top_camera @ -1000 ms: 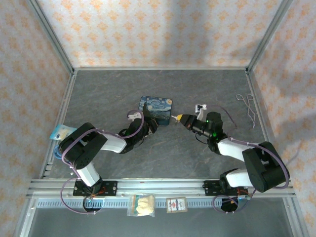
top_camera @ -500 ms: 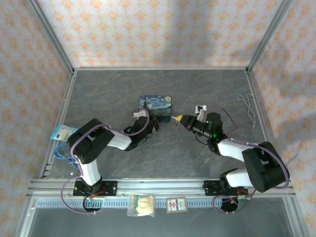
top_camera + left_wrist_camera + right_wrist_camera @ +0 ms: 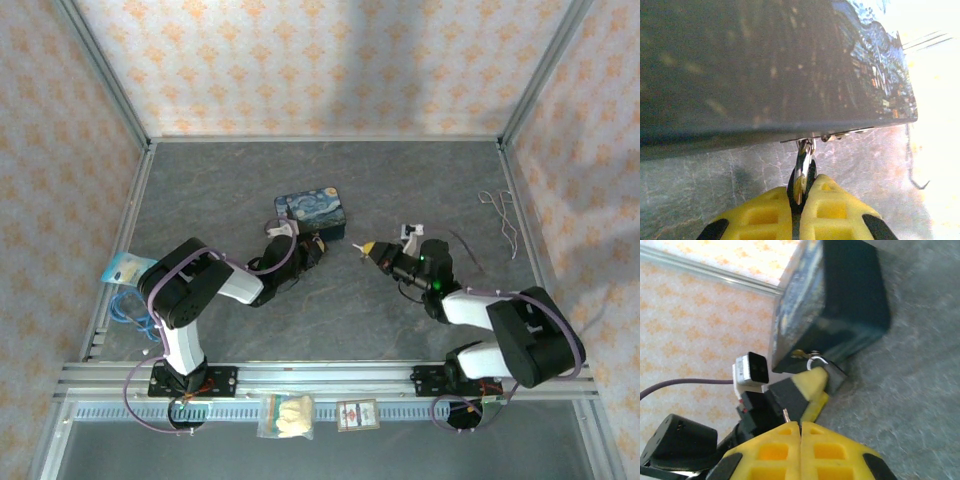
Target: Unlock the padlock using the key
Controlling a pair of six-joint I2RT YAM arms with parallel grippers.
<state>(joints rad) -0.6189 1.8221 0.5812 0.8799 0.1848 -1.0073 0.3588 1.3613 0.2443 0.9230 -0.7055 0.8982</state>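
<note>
The tiny dark padlock with a thin silver loop (image 3: 832, 374) hangs under the dark blue painted box (image 3: 840, 305), mid-frame in the right wrist view. It is pinched by the closed left gripper (image 3: 801, 186). What looks like the small silver key (image 3: 786, 415) is held at the bottom by the shut right gripper (image 3: 800, 426).

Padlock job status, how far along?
Done: the left gripper is clamped on the padlock at the box edge. The right gripper is shut with a silver tip poking out, likely the key. In hand: the key faces the padlock across a gap. Left: insert, turn, free the shackle.
</note>
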